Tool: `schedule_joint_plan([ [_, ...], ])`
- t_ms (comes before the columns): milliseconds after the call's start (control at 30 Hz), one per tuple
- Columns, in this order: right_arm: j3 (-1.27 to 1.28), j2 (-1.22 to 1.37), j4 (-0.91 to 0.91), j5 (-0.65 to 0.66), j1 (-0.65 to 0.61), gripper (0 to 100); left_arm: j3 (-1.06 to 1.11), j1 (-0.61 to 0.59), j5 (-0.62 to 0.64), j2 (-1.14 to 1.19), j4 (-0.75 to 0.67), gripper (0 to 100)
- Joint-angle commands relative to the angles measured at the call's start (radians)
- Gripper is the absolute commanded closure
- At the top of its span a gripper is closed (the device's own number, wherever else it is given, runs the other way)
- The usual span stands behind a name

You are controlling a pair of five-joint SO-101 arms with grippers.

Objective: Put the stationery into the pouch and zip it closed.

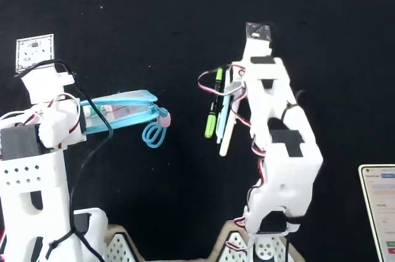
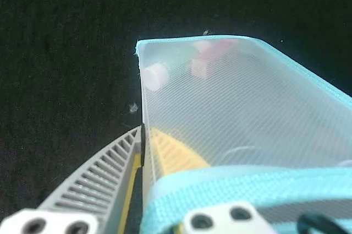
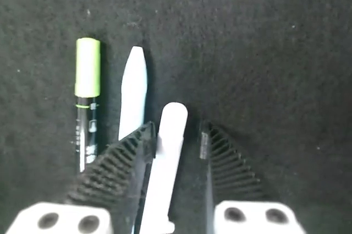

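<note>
On the black table: two arms are at work, well apart, one at the pouch and one at the pens.
Pouch: blue-edged mesh, held up off the table by the left arm. Small white and pink shapes show through the mesh, and I cannot tell what they are. I also cannot tell whether the zip is open.
Left gripper: clamped on one end of the pouch, a ribbed finger on either side of the mesh wall.
Cord loop: hangs at the pouch's far end, clear of the table.
Stationery: the green highlighter, light blue pen and white pen lie side by side, all outside the pouch.
Right gripper: spread narrowly astride the white pen. One finger touches the pen and the other stands just clear of it, so nothing is gripped yet.
Step in hand: likely closing on the white pen to lift it.
Risk, neighbour: the touching finger sits between the white and light blue pens, so closing could nudge the blue one or pinch both.
Risk, grip: the smooth, round pen could roll or swing in the fingers if it is caught off its middle.
Risk, pouch: held by one end only, it may sag, and a narrow mouth could catch the pen tip on the mesh.
</note>
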Motion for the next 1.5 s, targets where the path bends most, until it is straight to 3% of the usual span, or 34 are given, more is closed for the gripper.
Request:
schedule_joint_plan([
  [0, -0.133, 0.015, 0.166, 0.029, 0.012, 98.9, 0.005, -0.008, 0.003, 0.005, -0.012, 97],
  [233, -0.321, -0.001, 0.361, 0.279, 0.011, 98.8, 0.005, -0.008, 0.003, 0.005, -0.012, 97],
  [467, -0.380, 0.005, 0.532, 0.795, 0.044, 98.7, 0.005, -0.008, 0.003, 0.005, -0.012, 97],
  [567, -0.312, 0.035, 0.548, 0.914, 0.038, 98.7, 0.005, -0.008, 0.003, 0.005, -0.012, 97],
  [967, -0.297, 0.053, 0.456, 0.815, 0.048, 98.8, 0.005, -0.008, 0.003, 0.005, -0.012, 97],
  [1167, -0.288, -0.271, 0.631, 0.816, 0.060, 98.8, 0.005, -0.008, 0.003, 0.005, -0.012, 97],
  [1467, -0.285, -0.816, 0.807, 0.677, -0.117, 98.8, 0.005, -0.008, 0.003, 0.005, -0.012, 97],
])
